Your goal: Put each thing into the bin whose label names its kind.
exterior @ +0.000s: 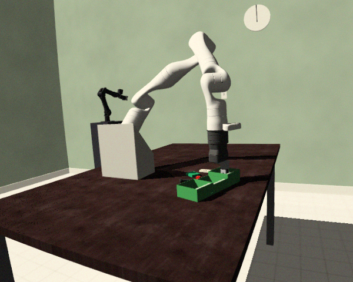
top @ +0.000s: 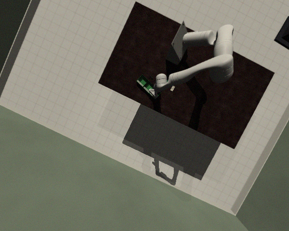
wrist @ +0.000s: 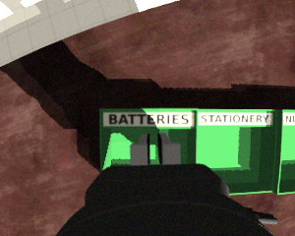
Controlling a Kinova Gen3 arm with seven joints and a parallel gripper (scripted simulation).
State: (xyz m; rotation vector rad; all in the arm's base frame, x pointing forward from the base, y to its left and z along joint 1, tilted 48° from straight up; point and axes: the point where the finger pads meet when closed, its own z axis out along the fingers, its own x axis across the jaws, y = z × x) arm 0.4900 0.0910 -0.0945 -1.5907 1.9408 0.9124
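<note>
Exterior view, dial centred on the three-compartment green bin row [top: 148, 85] [exterior: 216, 185] [wrist: 193, 147], 12 o'clock upward: the row stands on the desk [top: 129, 49] [exterior: 109, 218] [wrist: 197, 44]. The jaws [exterior: 224, 170] stand narrow at the BATTERIES compartment; whether they hold anything cannot be told. Outside the bins, a dark item [exterior: 182, 180] lies at 9 o'clock, a red item [exterior: 197, 177] and a green item [exterior: 193, 174] at 10, and a cream block [top: 172, 88] [exterior: 205, 170] at 12. A black arm [exterior: 105, 104] stands farther off, at 10.
</note>
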